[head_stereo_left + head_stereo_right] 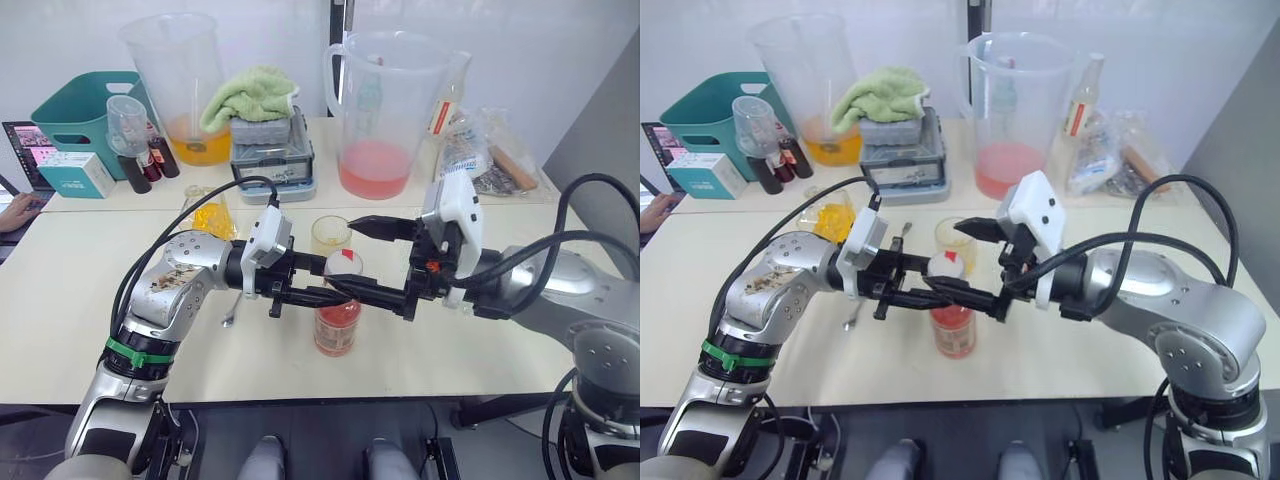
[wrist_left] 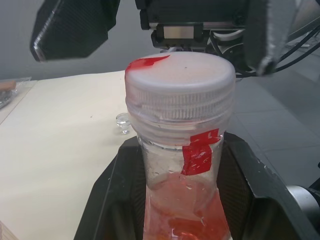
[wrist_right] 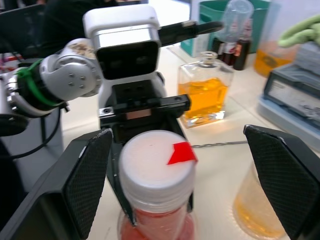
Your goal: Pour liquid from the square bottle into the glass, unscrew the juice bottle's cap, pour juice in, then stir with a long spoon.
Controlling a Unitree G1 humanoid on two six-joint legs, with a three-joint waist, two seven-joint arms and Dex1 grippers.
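The juice bottle (image 1: 337, 325) stands upright near the table's front edge, holding pink-red juice. My left gripper (image 1: 333, 292) is shut on its neck, just below the white cap (image 2: 180, 82) with its red mark. My right gripper (image 3: 187, 180) is open. Its fingers (image 3: 85, 185) stand wide on either side of the cap, clear of it. The glass (image 1: 330, 235) with yellow liquid in it stands just behind the bottle. The square bottle (image 3: 205, 95) of orange liquid is to the left, behind my left arm. The long spoon (image 3: 220, 145) lies flat on the table by it.
Two big clear pitchers stand at the back, one with orange liquid (image 1: 180, 80) and one with pink liquid (image 1: 378, 110). Between them is a grey box (image 1: 270, 150) under a green towel. A teal basket (image 1: 80, 115) is back left. A person's hand (image 1: 15, 212) rests at the left edge.
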